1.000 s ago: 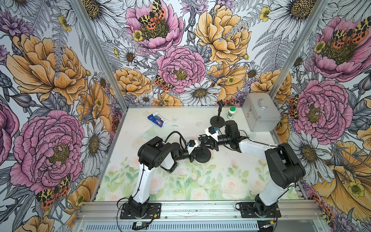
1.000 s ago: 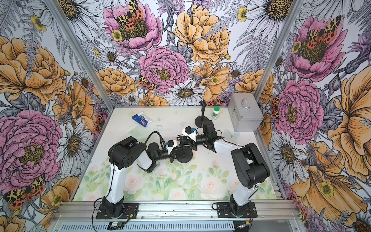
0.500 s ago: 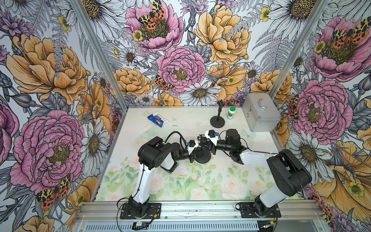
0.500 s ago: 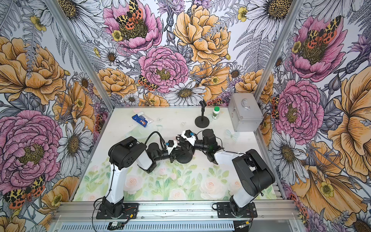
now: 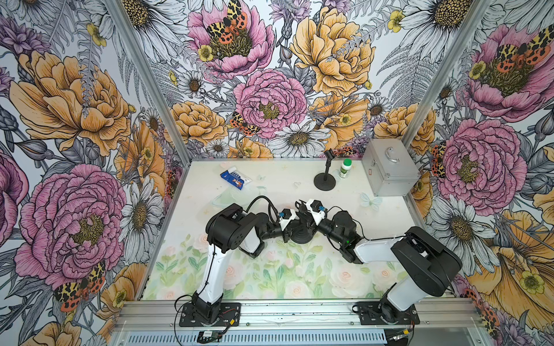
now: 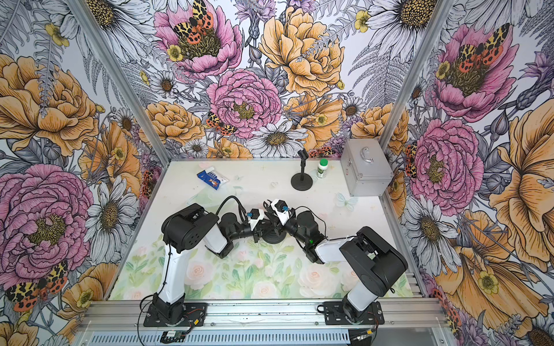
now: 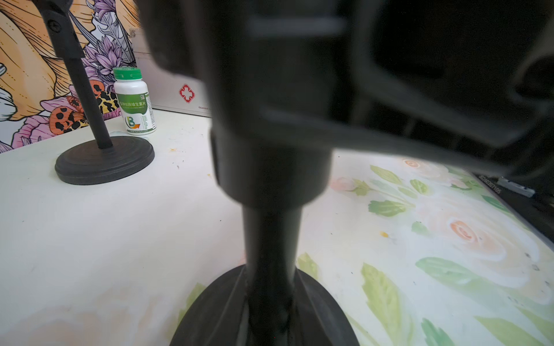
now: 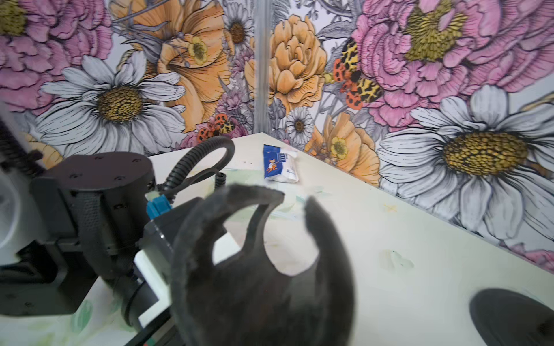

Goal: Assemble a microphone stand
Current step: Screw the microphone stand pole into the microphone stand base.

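**Top views: right arm drawn in, clip brought over the pole**

1. Right arm. One second ago it reached toward the far side of the table. Its elbow has since swung back to the near right and its wrist has moved left. The right gripper now sits just beside the left gripper, over mid-table.

2. Left arm. Its posture has not changed over the same second. It lies folded at centre left, with its gripper held over the base.

3. Assembled stand. It stands upright at the far right, well apart from both grippers and untouched.

4. Base. This round black disc rests flat on the table at mid-table, below both grippers. It has not shifted.

5. Pole. In the left wrist view it stands upright in the base. The left gripper is clamped shut on it and holds it steady.

6. Clip. In the right wrist view the forked black clip hangs clear of the table, between the partly open jaws of the right gripper. In both top views its prongs show just far of the pole top.

Meaning for the task: base and pole appear joined, so fitting the clip is judged to be the step in hand. Whether the clip already touches the pole top cannot be told, because a blurred dark mass covers that joint in the left wrist view.
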Motion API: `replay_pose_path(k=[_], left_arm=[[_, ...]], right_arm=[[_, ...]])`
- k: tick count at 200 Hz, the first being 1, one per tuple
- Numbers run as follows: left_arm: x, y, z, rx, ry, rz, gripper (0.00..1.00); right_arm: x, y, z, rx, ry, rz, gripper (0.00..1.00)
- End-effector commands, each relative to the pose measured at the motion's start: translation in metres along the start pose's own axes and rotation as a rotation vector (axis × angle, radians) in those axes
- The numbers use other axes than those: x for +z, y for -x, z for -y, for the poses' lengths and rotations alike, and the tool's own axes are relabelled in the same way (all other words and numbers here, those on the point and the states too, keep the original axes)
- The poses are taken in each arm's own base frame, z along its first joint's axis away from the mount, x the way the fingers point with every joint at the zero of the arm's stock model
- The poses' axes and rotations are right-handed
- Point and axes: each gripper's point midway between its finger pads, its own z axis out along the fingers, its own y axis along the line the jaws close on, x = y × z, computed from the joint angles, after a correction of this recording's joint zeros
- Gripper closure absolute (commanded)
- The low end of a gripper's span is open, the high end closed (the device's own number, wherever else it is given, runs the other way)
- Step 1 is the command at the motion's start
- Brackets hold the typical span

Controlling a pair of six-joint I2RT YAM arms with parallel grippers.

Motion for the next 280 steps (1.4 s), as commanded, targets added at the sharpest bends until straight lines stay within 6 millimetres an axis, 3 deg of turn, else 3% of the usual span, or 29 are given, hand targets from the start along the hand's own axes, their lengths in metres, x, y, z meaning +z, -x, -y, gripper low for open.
replay_pose_path(k=[1, 24, 72, 91, 101, 106, 124, 139, 164, 182, 204, 216, 231, 253, 280], left_arm=[[0.0, -0.01, 0.01, 0.026, -0.026, -0.017, 0.84], [0.0, -0.008, 0.009, 0.021, -0.025, -0.015, 0.85], [-0.001, -0.009, 0.008, 0.019, -0.026, -0.015, 0.85], [-0.001, -0.009, 0.009, 0.017, -0.027, -0.016, 0.84], [-0.001, -0.009, 0.008, 0.016, -0.025, -0.016, 0.82], [-0.001, -0.009, 0.008, 0.015, -0.023, -0.016, 0.8], [-0.001, -0.01, 0.007, 0.015, -0.02, -0.017, 0.79], [-0.001, -0.01, 0.007, 0.014, -0.018, -0.017, 0.77], [-0.001, -0.01, 0.006, 0.013, -0.012, -0.018, 0.76], [0.0, -0.009, 0.006, 0.015, -0.013, -0.016, 0.75], [0.0, -0.009, 0.006, 0.016, -0.013, -0.017, 0.77], [0.0, -0.009, 0.007, 0.018, -0.013, -0.016, 0.78], [0.0, -0.009, 0.007, 0.02, -0.016, -0.016, 0.79], [0.0, -0.009, 0.008, 0.019, -0.019, -0.017, 0.8], [0.0, -0.009, 0.008, 0.02, -0.019, -0.017, 0.81]], right_arm=[[-0.022, -0.019, -0.054, 0.036, 0.513, -0.126, 0.71], [-0.032, -0.023, -0.066, 0.048, 0.695, -0.187, 0.68], [-0.022, -0.014, -0.048, 0.041, 0.727, -0.151, 0.71], [-0.013, -0.02, -0.038, 0.037, 0.681, -0.186, 0.86], [-0.009, -0.026, -0.031, 0.02, 0.636, -0.214, 1.0], [-0.007, -0.028, -0.028, 0.016, 0.609, -0.229, 1.0], [0.001, -0.039, -0.006, 0.008, 0.423, -0.269, 1.0], [0.005, -0.034, 0.025, 0.038, 0.158, -0.201, 1.0], [-0.022, -0.029, 0.074, 0.157, -0.411, -0.053, 1.0], [-0.032, -0.035, 0.065, 0.149, -0.583, -0.046, 1.0], [-0.019, -0.038, 0.041, 0.137, -0.491, -0.061, 1.0], [-0.01, -0.034, 0.025, 0.086, -0.366, -0.061, 1.0], [-0.007, -0.026, 0.001, 0.027, -0.16, -0.041, 0.8], [-0.013, -0.015, -0.029, 0.054, 0.227, -0.035, 0.67], [-0.027, -0.021, -0.066, 0.133, 0.616, -0.155, 0.65]])
